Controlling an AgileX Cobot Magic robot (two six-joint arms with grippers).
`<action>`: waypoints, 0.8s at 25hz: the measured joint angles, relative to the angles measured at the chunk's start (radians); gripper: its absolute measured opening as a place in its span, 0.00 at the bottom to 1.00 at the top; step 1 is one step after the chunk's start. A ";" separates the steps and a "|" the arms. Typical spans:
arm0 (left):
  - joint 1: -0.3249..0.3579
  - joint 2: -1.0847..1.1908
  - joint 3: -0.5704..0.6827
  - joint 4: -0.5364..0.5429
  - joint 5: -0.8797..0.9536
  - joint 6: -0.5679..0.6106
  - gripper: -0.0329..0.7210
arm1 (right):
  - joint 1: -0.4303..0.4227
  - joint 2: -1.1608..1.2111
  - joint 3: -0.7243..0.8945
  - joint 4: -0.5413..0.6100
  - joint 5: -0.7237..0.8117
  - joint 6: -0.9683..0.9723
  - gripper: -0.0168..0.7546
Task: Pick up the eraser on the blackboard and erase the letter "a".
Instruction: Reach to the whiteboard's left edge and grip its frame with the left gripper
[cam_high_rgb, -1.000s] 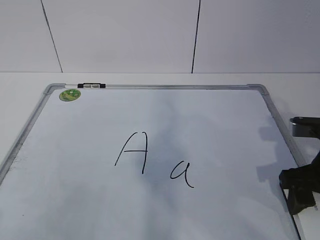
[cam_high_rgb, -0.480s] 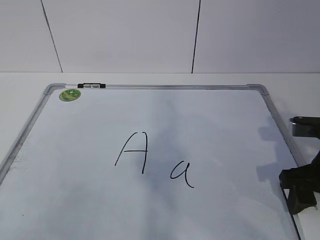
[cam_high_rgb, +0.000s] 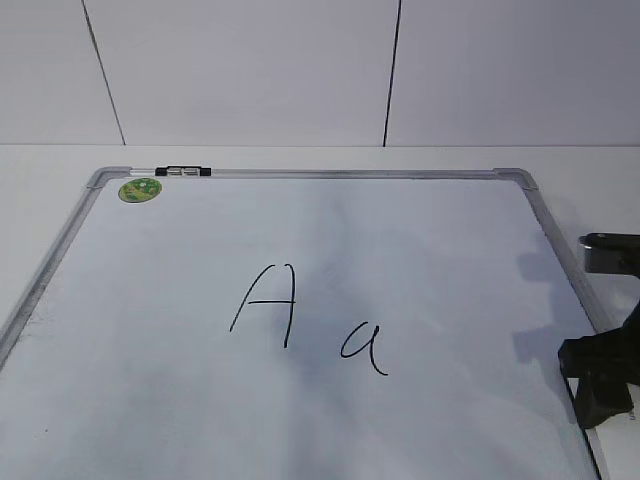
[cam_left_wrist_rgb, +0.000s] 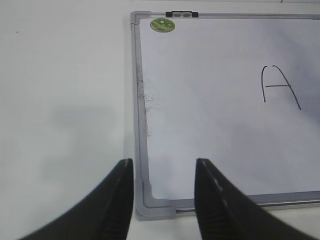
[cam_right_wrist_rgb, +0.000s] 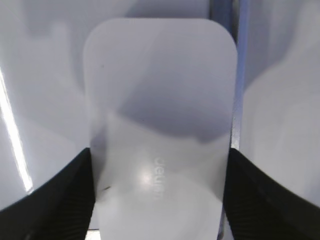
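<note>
1. Your blackboard (cam_high_rgb: 420, 250) lies flat, filling the table.
2. Your right gripper (cam_right_wrist_rgb: 159, 200) sits at its right edge, fingers (cam_right_wrist_rgb: 55, 200) pressed against the eraser (cam_right_wrist_rgb: 160, 100).
3. Your left gripper (cam_left_wrist_rgb: 162, 200) hovers partly open over the near-left corner.
4. Capital "A" (cam_high_rgb: 268, 305) stands just left of the letter "a" (cam_high_rgb: 364, 347).
5. A green sticker (cam_high_rgb: 140, 189) and a clip (cam_high_rgb: 183, 172) sit top-left.

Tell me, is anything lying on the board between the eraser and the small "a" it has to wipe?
Nothing visible does. The eraser sits between the right gripper's fingers at the blackboard's right edge, and the surface toward the letter "a" looks bare.
</note>
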 joint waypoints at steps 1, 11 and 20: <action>0.000 0.000 0.000 0.000 0.000 0.000 0.45 | 0.000 0.000 0.000 0.000 0.000 0.000 0.75; 0.000 0.000 0.000 0.000 0.000 0.000 0.45 | 0.000 0.002 -0.009 0.000 0.018 0.000 0.74; 0.000 0.000 0.000 -0.023 0.000 0.000 0.45 | 0.000 0.006 -0.103 -0.013 0.145 0.000 0.74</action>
